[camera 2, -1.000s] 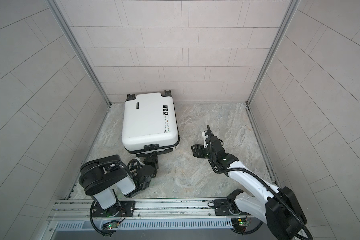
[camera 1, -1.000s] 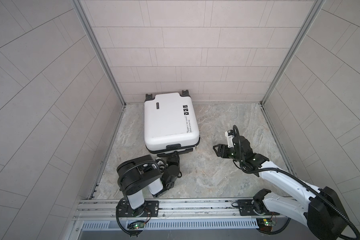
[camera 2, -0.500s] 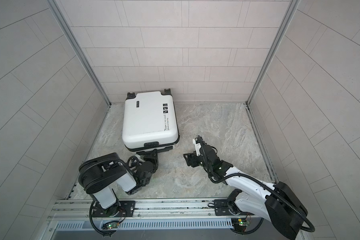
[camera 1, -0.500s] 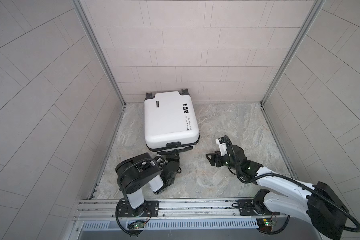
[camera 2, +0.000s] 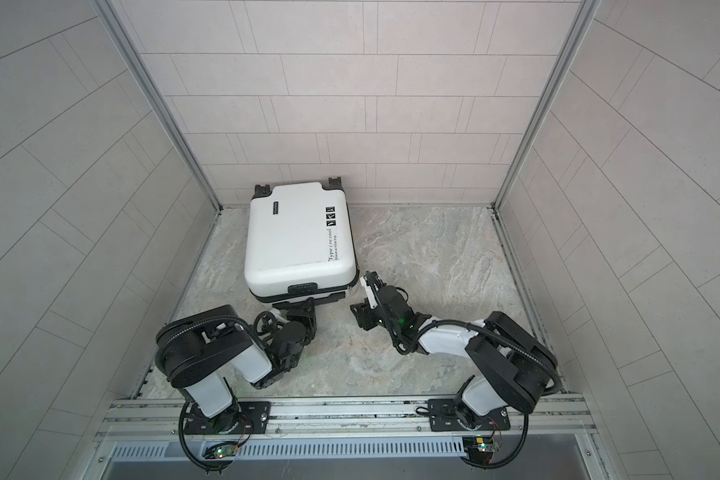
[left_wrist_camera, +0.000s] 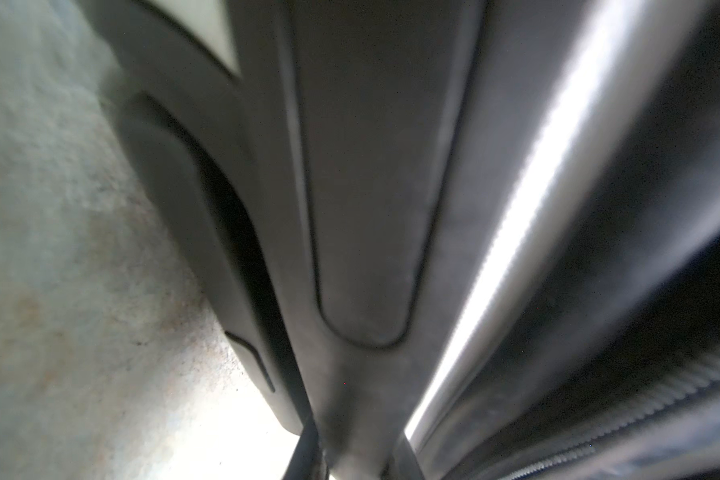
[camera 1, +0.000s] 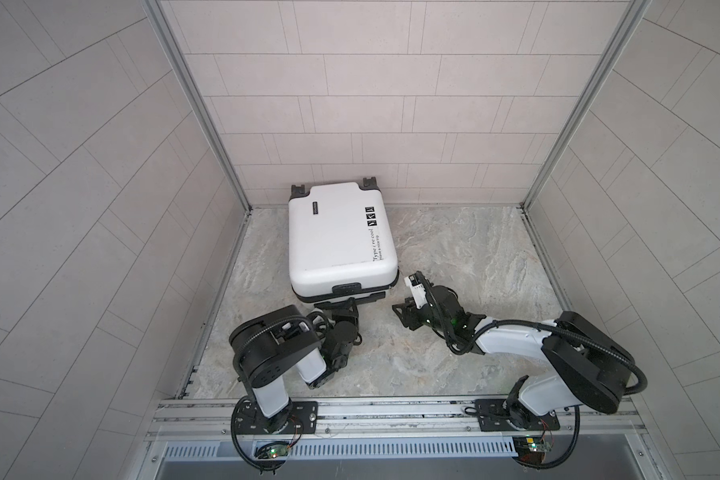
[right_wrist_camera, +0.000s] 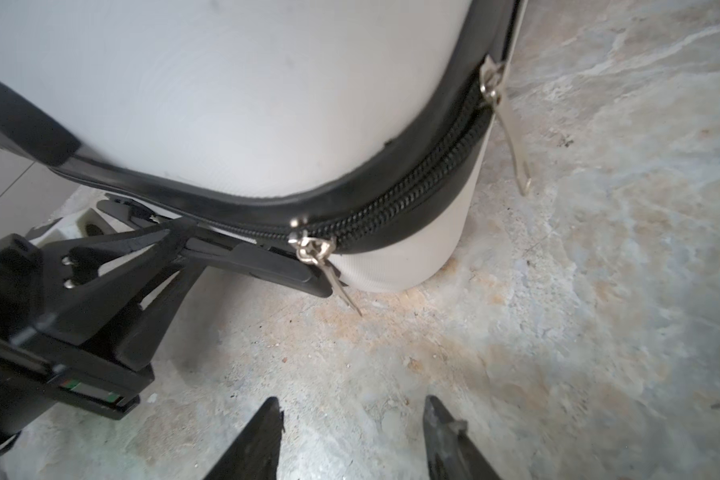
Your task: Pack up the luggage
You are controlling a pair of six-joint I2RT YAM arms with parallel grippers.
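The luggage (camera 1: pixel 339 237) (camera 2: pixel 298 241) lies flat and closed on the stone floor, white shell up, wheels toward the back wall. My left gripper (camera 1: pixel 341 303) (camera 2: pixel 302 305) (left_wrist_camera: pixel 356 457) is shut on its black handle (left_wrist_camera: pixel 362 208) (right_wrist_camera: pixel 267 266) at the near end. My right gripper (camera 1: pixel 406 297) (camera 2: pixel 360 297) (right_wrist_camera: pixel 352 401) hovers open and empty just above the floor by the case's near right corner. In the right wrist view a silver zipper pull (right_wrist_camera: pixel 312 249) hangs at that corner, with the black zipper (right_wrist_camera: pixel 412 195) open between it and a second pull (right_wrist_camera: pixel 493 85) further round.
Tiled walls close in the floor (camera 1: pixel 474 249) on three sides, and the case sits near the back left corner. An aluminium rail (camera 1: pixel 391 411) carrying both arm bases runs along the front.
My right gripper has swung left and down toward the case's near right corner, its jaws narrowing a little. The left gripper has stayed on the handle. The case has not visibly moved.
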